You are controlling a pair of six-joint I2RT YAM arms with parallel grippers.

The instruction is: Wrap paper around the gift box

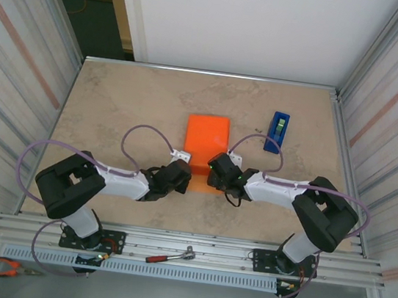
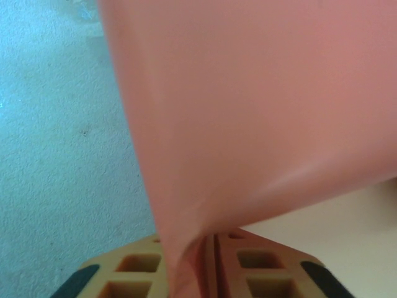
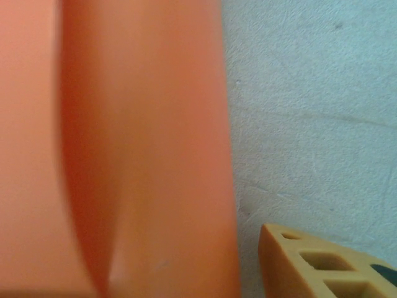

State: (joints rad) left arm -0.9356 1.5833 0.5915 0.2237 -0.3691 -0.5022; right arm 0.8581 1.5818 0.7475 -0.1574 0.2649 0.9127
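Inward, low, left tool pinching paper

I count one orange paper, one blue tape dispenser at two o'clock on the counter, two robot arms, one red-handled tool and one pliers.
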